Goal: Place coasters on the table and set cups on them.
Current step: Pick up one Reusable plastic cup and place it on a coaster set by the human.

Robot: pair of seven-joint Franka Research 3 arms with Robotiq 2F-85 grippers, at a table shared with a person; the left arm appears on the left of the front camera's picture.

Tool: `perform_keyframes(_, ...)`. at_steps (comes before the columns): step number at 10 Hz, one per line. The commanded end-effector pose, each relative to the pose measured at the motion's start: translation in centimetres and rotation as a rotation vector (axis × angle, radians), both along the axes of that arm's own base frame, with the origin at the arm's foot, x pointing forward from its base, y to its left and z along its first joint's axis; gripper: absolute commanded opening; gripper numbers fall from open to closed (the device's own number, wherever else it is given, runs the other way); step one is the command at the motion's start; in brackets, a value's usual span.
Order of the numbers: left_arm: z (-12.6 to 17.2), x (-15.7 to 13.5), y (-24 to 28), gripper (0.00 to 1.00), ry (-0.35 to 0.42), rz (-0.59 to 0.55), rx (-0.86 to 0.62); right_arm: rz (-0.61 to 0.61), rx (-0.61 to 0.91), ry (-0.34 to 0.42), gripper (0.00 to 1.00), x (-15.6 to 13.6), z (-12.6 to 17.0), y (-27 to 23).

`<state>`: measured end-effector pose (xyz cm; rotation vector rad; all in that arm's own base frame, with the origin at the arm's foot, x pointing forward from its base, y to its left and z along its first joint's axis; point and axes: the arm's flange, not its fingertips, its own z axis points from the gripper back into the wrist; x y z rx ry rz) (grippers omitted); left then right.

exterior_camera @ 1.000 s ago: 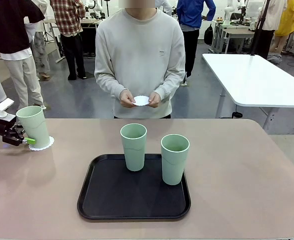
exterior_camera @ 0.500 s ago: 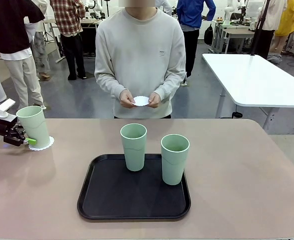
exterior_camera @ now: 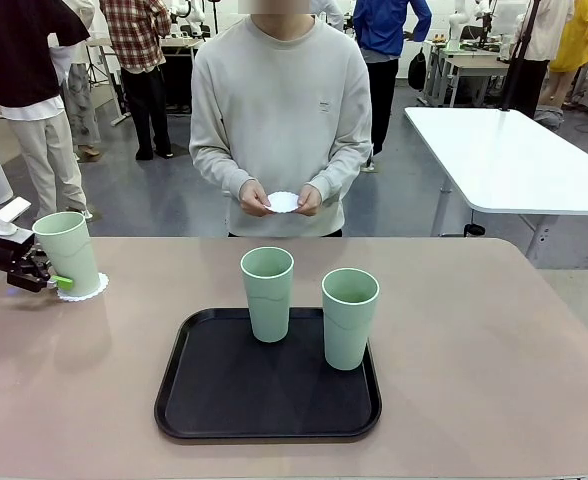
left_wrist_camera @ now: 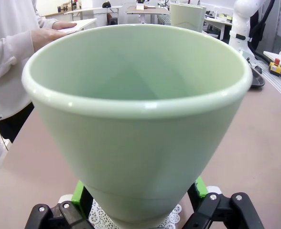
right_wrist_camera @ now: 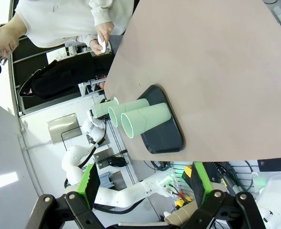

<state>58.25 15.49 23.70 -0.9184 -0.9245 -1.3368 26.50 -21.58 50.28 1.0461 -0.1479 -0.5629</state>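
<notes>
The left gripper's (left_wrist_camera: 139,195) fingers stood released on either side of a cup (exterior_camera: 67,252), which sat on a coaster (exterior_camera: 94,290) close to the desk's (exterior_camera: 494,350) left edge. Two more cups (exterior_camera: 267,293) stood apart on the black tray (exterior_camera: 267,400), with open desk to its right. The right gripper (right_wrist_camera: 143,183) hung released, well above the desk.

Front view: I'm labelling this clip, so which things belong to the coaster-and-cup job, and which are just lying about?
Job: left cup on its coaster; middle cup and right cup, standing on the black tray; second coaster, held by the person; beige table.
Lying about: black tray, merely carrying cups; white table behind.
</notes>
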Motion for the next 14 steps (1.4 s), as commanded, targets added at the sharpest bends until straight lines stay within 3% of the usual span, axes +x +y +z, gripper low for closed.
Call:
perform_keyframes(1, 0.5, -0.2, -0.2, 1.0, 0.032, -0.001, 0.039, 0.004, 0.014, -0.011, 1.0, -0.1, -0.1, 0.0)
perform_keyframes(14, 1.3, -1.4, 1.3, 1.0, 0.099, -0.02, 0.13, 0.004, 0.014, -0.011, 1.0, -0.1, -0.1, 0.0)
